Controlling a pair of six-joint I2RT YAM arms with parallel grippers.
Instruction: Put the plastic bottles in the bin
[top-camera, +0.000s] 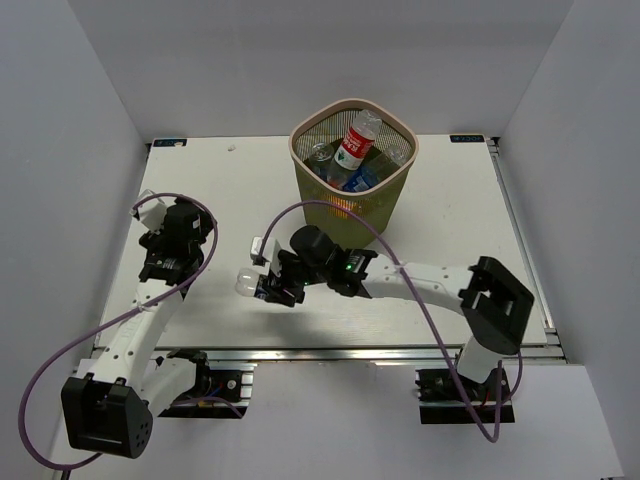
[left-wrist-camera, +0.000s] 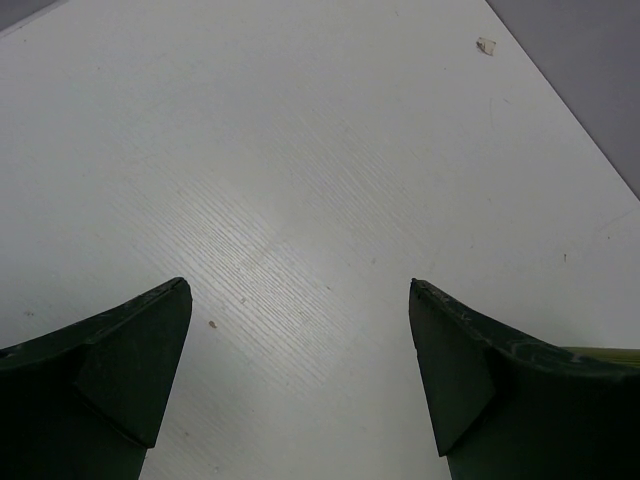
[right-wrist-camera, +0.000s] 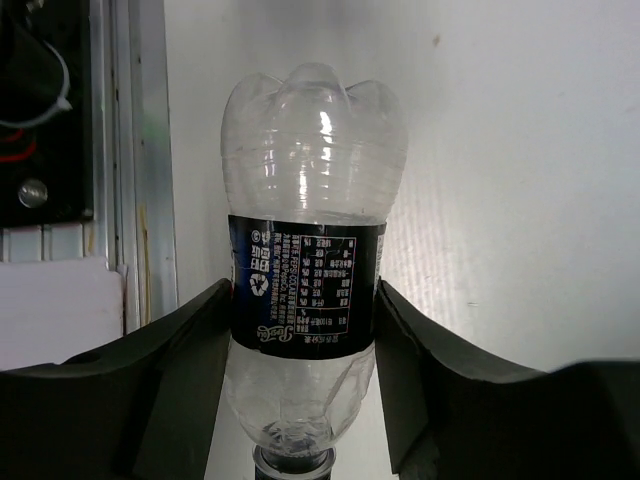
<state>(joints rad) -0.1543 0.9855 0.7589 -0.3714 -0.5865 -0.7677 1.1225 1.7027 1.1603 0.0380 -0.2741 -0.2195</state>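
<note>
Plastic bottles are mostly in the bin (top-camera: 375, 205) already. In the top view several lie inside it, among them a red-labelled bottle (top-camera: 353, 146) standing slanted, and clear ones with blue on them beside it. How many there are in total I cannot count, because they cover each other.

One clear bottle (right-wrist-camera: 305, 290) is not yet in. The right gripper (right-wrist-camera: 305, 300) has it between its two fingers, which press on the label band from both sides. The neck points back toward the wrist and the rounded bottom sticks out past the fingertips. The bin stands beyond this gripper, further from the arm bases, and is not touching it.

Outside the bin I see no other bottle than this one, so I judge it is probably the last. What is left is to carry it over the pink rim and let it go.

The left gripper (left-wrist-camera: 298, 290) is spread wide and has nothing in it. Only the white table (left-wrist-camera: 300, 150) shows below its fingers.

The label of the held bottle is dark blue with small white print, a recycling mark and some characters. A script word along it may be Pepsi, but I am not sure. The writing on the red label is too small to read.
</note>
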